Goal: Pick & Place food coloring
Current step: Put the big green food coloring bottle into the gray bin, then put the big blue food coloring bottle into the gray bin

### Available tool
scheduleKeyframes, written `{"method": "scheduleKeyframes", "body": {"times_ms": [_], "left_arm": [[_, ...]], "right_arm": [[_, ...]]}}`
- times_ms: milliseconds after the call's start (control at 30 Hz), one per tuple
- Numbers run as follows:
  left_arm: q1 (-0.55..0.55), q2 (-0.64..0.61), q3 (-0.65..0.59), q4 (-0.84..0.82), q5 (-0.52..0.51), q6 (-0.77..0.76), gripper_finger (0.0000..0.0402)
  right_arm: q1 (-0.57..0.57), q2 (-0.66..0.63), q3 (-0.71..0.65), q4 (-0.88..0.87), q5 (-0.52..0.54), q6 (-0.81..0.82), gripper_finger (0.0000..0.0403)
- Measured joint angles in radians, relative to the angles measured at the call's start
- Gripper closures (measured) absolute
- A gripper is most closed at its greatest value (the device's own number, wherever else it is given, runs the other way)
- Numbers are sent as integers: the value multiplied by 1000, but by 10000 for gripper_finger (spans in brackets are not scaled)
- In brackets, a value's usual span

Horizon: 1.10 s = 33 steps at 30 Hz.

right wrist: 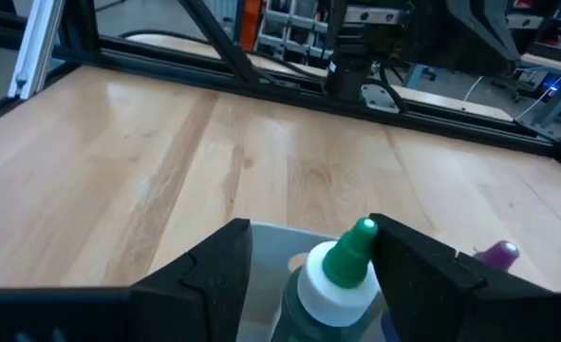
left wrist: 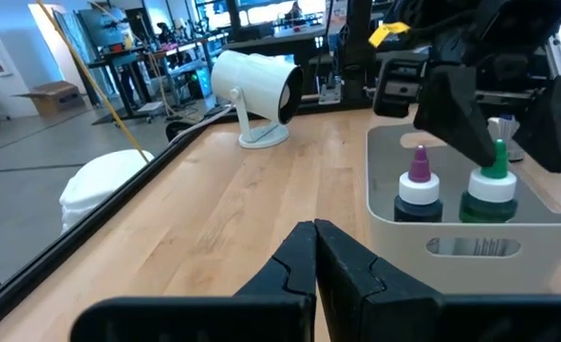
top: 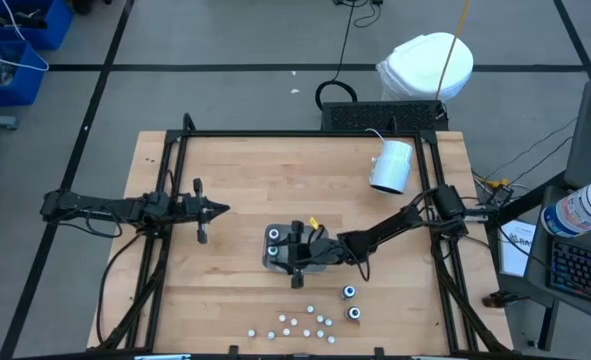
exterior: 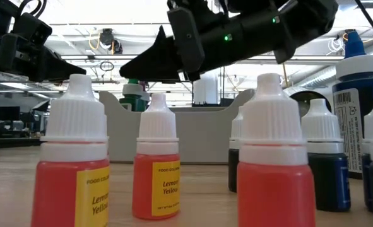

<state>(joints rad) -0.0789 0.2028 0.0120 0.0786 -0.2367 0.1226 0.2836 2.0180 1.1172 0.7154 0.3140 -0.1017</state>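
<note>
Jaws apart on right gripper [right wrist: 304,261], straddling green-tipped bottle [right wrist: 342,275] standing in grey bin [top: 273,250], mid-table toward front edge. Looks like release step; next calls for backing away right, clear of bin. Left gripper [top: 213,209] pinched together, parked by left edge.

Table [top: 245,170]: pale wood, visible grain, framed in black rails.
Tray [left wrist: 470,228]: light grey.
Bottle with green tip [right wrist: 342,275]: green nozzle, white collar, dark green body. Neighbouring bottle [left wrist: 419,190]: purple nozzle, white collar, dark body.
Low view, front bottles [exterior: 79,170]: white caps, orange-red liquid, yellow labels with dark lettering; darker bottles [exterior: 328,170] behind, white caps, near-black contents.
Tall blue bottle [exterior: 360,107]: blue tip, white collar, barcode label.
Both arms and grippers: black; right gripper [right wrist: 308,256], left gripper [left wrist: 313,261].
White lamp-like cylinder [top: 392,165].
</note>
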Motion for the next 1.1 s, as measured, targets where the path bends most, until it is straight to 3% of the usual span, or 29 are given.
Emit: {"method": "scheduleKeyframes", "body": {"times_ms": [267,700,867,1000,1100], "left_arm": [[0,0,0,-1,0,0,392],[0,0,0,-1,0,0,392],[0,0,0,-3,1,0,392],[0,0,0,-9,2,0,392],[0,0,0,-10,3,0,392]], "right_arm": [[6,-113,0,-93,1,-27,205],[130,-639,-46,-650,78,-28,206],[219,-789,-258,-526,165,17,224],[275,-870,-450,-350,290,11,272],[287,-923,-563,-248,297,22,321]]}}
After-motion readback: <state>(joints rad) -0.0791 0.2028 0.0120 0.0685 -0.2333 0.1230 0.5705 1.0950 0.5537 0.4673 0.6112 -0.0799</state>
